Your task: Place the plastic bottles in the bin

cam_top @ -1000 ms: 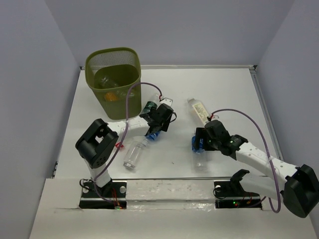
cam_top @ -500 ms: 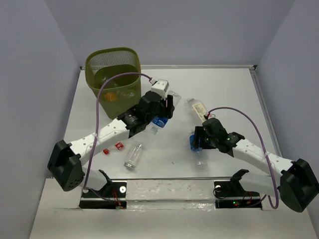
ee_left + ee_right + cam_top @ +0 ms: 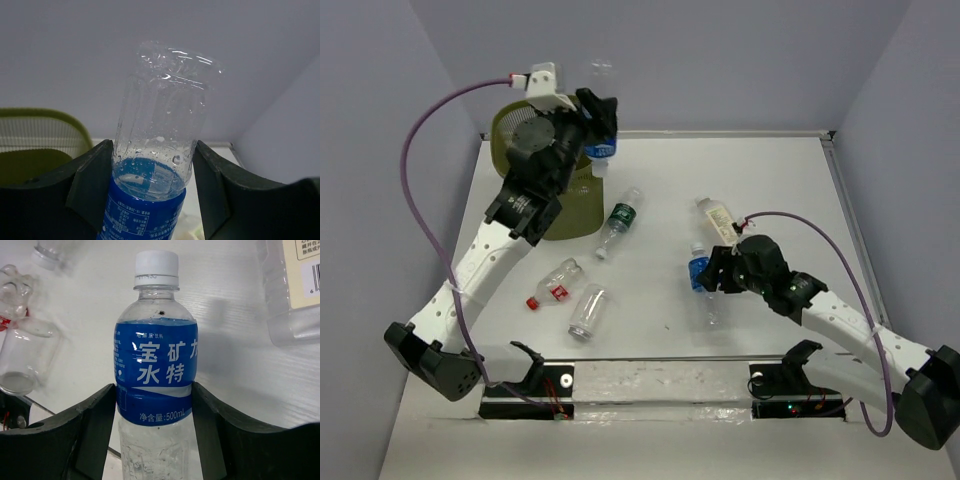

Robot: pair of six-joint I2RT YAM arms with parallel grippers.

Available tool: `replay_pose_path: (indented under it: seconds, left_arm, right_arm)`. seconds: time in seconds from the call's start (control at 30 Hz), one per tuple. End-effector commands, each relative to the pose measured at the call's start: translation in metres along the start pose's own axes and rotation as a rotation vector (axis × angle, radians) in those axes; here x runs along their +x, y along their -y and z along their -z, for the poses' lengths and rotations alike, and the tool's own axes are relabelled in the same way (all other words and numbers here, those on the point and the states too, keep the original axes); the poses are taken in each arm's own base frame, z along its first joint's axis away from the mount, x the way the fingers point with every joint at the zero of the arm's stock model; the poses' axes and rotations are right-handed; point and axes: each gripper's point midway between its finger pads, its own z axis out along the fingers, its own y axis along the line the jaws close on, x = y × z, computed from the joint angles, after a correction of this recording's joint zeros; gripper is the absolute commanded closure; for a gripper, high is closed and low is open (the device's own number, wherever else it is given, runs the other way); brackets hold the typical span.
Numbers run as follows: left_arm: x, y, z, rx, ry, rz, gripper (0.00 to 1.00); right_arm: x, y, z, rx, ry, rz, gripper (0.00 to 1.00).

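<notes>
- My left jaws are clamped on a blue-label bottle, one finger on each side of its label. Its clear base points up and its white cap points down.
- That bottle is raised well off the bench. From above it sits by the right-hand far corner of the bin, whose green rim shows low and left in the wrist view. The arm hides most of the bin's inside, so I cannot tell what lies in it.
- In front of the bin a red-label bottle lies on its side, with its red cap toward the near left.
- Just beside it, nearer the arm bases, lies a clear unlabelled bottle. I cannot tell whether the two touch.
- A green-label bottle lies on the bench near the bin's right side.
- My right jaws are closed on a second blue-label bottle, pinching it at the lower edge of the label, white cap pointing away from the wrist. I cannot tell whether it rests on the bench.
- A pale-label bottle lies just beyond them, apart from the gripped one.
</notes>
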Motion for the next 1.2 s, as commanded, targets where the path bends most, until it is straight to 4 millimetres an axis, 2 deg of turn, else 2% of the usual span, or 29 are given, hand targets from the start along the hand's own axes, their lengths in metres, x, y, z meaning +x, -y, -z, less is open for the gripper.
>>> replay_pose_path:
  seconds: [0.0, 0.03, 0.1, 0.2, 0.23, 0.27, 0.3, 0.33, 0.43, 0.47, 0.5, 0.53, 0.6, 0.63, 0.67, 0.7, 0.73, 0.77, 0.8, 0.83, 0.87, 0.93, 0.97, 1.0, 1.03, 1.07, 1.1, 1.13, 1.17]
  left_arm:
    - [-0.086, -0.061, 0.005, -0.205, 0.257, -0.001, 0.39]
    - [-0.096, -0.08, 0.005, -0.25, 0.296, -0.009, 0.38]
    - [-0.108, -0.104, 0.002, -0.314, 0.319, -0.045, 0.37]
    - [-0.105, -0.134, -0.006, -0.399, 0.317, -0.095, 0.36]
    - [-0.101, -0.144, -0.008, -0.416, 0.316, -0.115, 0.31]
    - [-0.101, -0.158, -0.007, -0.457, 0.323, -0.128, 0.14]
    - [-0.096, -0.166, -0.007, -0.478, 0.317, -0.138, 0.05]
    - [-0.09, -0.174, -0.008, -0.492, 0.304, -0.145, 0.01]
    - [-0.077, -0.173, -0.01, -0.452, 0.259, -0.131, 0.01]
    - [-0.08, -0.168, -0.007, -0.432, 0.261, -0.113, 0.01]
    - [-0.079, -0.164, -0.005, -0.415, 0.256, -0.101, 0.01]
    - [-0.079, -0.158, 0.001, -0.39, 0.245, -0.078, 0.01]
    - [-0.079, -0.151, 0.011, -0.361, 0.235, -0.056, 0.01]
    - [-0.067, -0.148, 0.015, -0.34, 0.2, -0.049, 0.01]
    - [-0.064, -0.146, 0.022, -0.327, 0.191, -0.038, 0.01]
    - [-0.073, -0.136, 0.038, -0.303, 0.212, -0.014, 0.01]
    - [-0.055, -0.136, 0.045, -0.284, 0.163, -0.012, 0.01]
    - [-0.062, -0.126, 0.062, -0.251, 0.179, -0.005, 0.01]
    - [-0.039, -0.131, 0.069, -0.251, 0.123, 0.0, 0.01]
    - [-0.029, -0.126, 0.076, -0.218, 0.091, 0.001, 0.01]
    - [-0.029, -0.121, 0.09, -0.202, 0.093, 0.004, 0.01]
    - [-0.01, -0.122, 0.102, -0.193, 0.039, 0.006, 0.01]
    - [0.016, -0.129, 0.115, -0.209, -0.033, 0.01, 0.01]
    - [0.029, -0.131, 0.121, -0.213, -0.066, 0.018, 0.01]
    - [0.056, -0.139, 0.129, -0.23, -0.141, 0.026, 0.01]
    - [0.066, -0.139, 0.135, -0.226, -0.168, 0.035, 0.01]
    - [0.074, -0.137, 0.143, -0.208, -0.187, 0.045, 0.01]
    - [0.095, -0.139, 0.15, -0.204, -0.245, 0.057, 0.01]
    - [0.1, -0.136, 0.156, -0.193, -0.255, 0.074, 0.01]
  right_arm:
    - [-0.022, -0.025, 0.007, -0.129, 0.092, 0.02, 0.64]
    - [-0.023, -0.028, 0.009, -0.138, 0.095, 0.022, 0.64]
    - [-0.028, -0.034, 0.012, -0.165, 0.108, 0.028, 0.64]
    - [-0.032, -0.047, 0.015, -0.217, 0.115, 0.031, 0.65]
    - [-0.035, -0.051, 0.015, -0.229, 0.122, 0.031, 0.64]
    - [-0.041, -0.061, 0.019, -0.264, 0.136, 0.039, 0.64]
    - [-0.043, -0.069, 0.021, -0.286, 0.135, 0.044, 0.64]
    - [-0.057, -0.08, 0.025, -0.309, 0.164, 0.05, 0.64]
    - [-0.079, -0.106, 0.034, -0.369, 0.216, 0.07, 0.64]
    - [-0.096, -0.118, 0.038, -0.395, 0.256, 0.079, 0.64]
    - [-0.104, -0.124, 0.038, -0.402, 0.271, 0.083, 0.64]
    - [-0.115, -0.131, 0.035, -0.416, 0.292, 0.087, 0.64]
    - [-0.141, -0.154, 0.045, -0.457, 0.345, 0.11, 0.64]
    - [-0.152, -0.162, 0.048, -0.472, 0.372, 0.116, 0.64]
    - [-0.163, -0.169, 0.052, -0.485, 0.397, 0.123, 0.64]
    - [-0.181, -0.183, 0.059, -0.507, 0.44, 0.14, 0.64]
    - [-0.195, -0.192, 0.066, -0.527, 0.482, 0.151, 0.64]
    - [-0.206, -0.199, 0.071, -0.541, 0.51, 0.161, 0.64]
    - [-0.222, -0.216, 0.078, -0.567, 0.546, 0.186, 0.64]
    - [-0.234, -0.224, 0.083, -0.581, 0.577, 0.198, 0.64]
    - [-0.244, -0.23, 0.085, -0.585, 0.601, 0.22, 0.64]
    - [-0.264, -0.245, 0.09, -0.601, 0.64, 0.238, 0.64]
    - [-0.283, -0.259, 0.093, -0.622, 0.681, 0.252, 0.65]
    - [-0.292, -0.266, 0.095, -0.634, 0.699, 0.254, 0.65]
    - [-0.294, -0.274, 0.076, -0.63, 0.684, 0.269, 0.65]
    - [-0.315, -0.288, 0.092, -0.655, 0.746, 0.273, 0.65]
    - [-0.323, -0.293, 0.089, -0.657, 0.761, 0.277, 0.65]
    - [-0.33, -0.299, 0.086, -0.665, 0.772, 0.278, 0.65]
    - [-0.343, -0.309, 0.077, -0.672, 0.799, 0.28, 0.65]
